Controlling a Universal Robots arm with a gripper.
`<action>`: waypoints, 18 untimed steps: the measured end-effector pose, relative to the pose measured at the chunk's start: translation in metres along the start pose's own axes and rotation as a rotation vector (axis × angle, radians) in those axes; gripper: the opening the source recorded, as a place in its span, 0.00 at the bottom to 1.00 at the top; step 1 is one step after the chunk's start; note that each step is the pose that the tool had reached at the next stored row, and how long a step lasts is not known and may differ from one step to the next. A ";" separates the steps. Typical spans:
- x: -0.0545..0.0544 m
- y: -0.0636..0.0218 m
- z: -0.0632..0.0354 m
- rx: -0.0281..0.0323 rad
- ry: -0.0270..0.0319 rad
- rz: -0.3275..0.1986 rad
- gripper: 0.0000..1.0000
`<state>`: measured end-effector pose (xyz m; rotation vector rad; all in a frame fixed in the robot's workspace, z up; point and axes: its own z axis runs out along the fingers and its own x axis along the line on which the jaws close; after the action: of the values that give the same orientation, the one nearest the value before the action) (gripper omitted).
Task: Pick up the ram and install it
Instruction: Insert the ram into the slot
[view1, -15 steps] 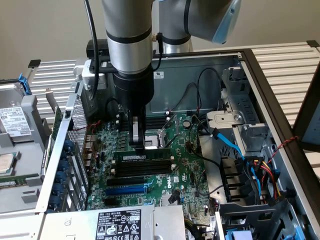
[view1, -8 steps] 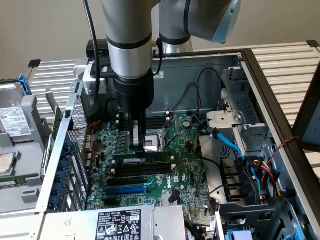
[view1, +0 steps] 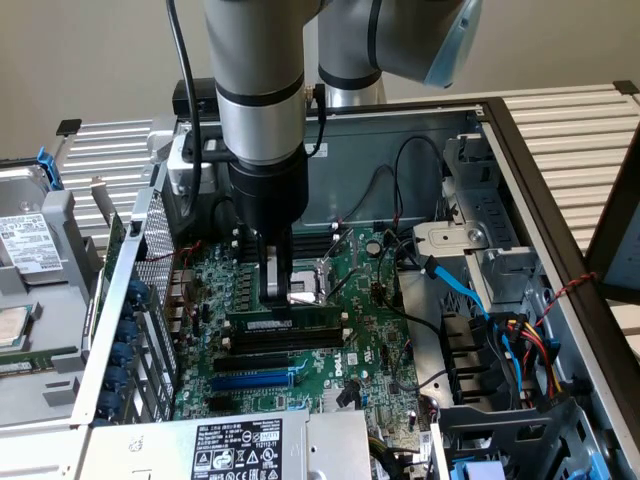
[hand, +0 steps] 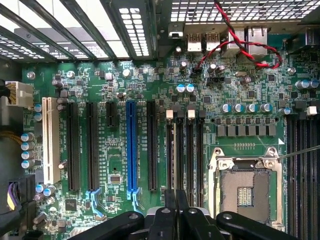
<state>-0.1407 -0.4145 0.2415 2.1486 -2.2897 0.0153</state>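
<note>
one long dark-green ram, standing on edge, pinched in the narrow-set gripper.

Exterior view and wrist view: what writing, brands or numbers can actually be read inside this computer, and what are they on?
Only the Dell logo on the motherboard can be read clearly.
power supply label: print too small.
hard drive label: blurred.
ram: sticker too small.
motherboard: other white print by the slots too small.

Soft even light, white glare through the vent grilles, shadow under the arm
</note>
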 end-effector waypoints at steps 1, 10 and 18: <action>0.000 0.0000 0.0007 0.0001 -0.0002 0.000 0.12; 0.001 -0.0001 0.0009 -0.0001 0.0001 -0.002 0.12; 0.003 -0.0001 0.0009 -0.0001 0.0001 -0.004 0.12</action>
<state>-0.1407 -0.4171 0.2406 2.1537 -2.2847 0.0154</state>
